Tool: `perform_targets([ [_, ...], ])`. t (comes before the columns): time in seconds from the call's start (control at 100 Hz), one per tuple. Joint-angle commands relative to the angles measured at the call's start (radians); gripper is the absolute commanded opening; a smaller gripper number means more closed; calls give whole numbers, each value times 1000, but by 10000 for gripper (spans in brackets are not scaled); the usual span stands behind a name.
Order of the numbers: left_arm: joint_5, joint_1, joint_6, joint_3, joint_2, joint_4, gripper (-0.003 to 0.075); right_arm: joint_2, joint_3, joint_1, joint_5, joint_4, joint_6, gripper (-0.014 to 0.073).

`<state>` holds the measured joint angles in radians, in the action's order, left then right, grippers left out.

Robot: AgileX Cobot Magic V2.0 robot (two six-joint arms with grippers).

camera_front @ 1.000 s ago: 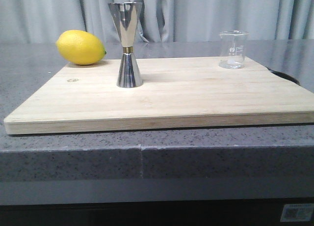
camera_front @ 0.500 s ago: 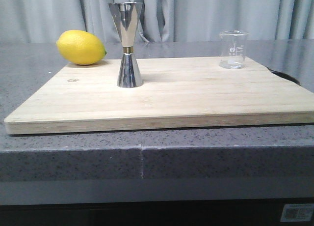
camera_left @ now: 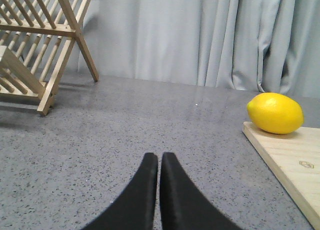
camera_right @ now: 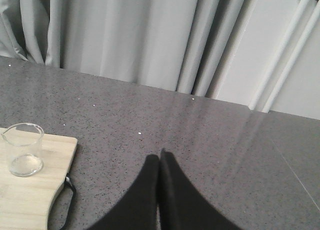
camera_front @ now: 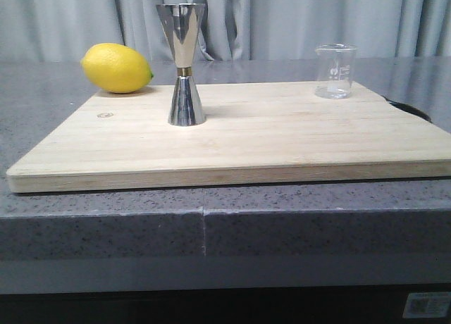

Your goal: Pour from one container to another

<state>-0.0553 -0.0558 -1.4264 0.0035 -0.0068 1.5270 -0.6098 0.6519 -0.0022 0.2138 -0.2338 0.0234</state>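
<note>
The clear glass beaker (camera_front: 334, 71) stands upright near the back right corner of the wooden board (camera_front: 282, 141); it shows again in the right wrist view (camera_right: 22, 149). The steel hourglass jigger (camera_front: 184, 64) with its gold waist band stands upright on the board's left half. Neither arm appears in the front view. My left gripper (camera_left: 159, 157) is shut and empty, over the grey counter left of the board. My right gripper (camera_right: 159, 157) is shut and empty over the counter right of the board, apart from the beaker.
A yellow lemon (camera_front: 116, 68) lies at the board's back left corner, also in the left wrist view (camera_left: 275, 113). A wooden dish rack (camera_left: 35, 45) stands on the counter (camera_front: 211, 225) further left. A black loop (camera_right: 69, 200) hangs off the board's right edge. Curtains hang behind.
</note>
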Motion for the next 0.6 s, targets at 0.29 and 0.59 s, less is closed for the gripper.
perform_targets([
  [0.29, -11, 9, 0, 28, -20, 13, -19, 2, 27, 3, -71, -15, 2, -70],
  [0.59, 4, 9, 0, 28, -20, -55, -19, 2, 27, 3, -71, -15, 2, -70],
])
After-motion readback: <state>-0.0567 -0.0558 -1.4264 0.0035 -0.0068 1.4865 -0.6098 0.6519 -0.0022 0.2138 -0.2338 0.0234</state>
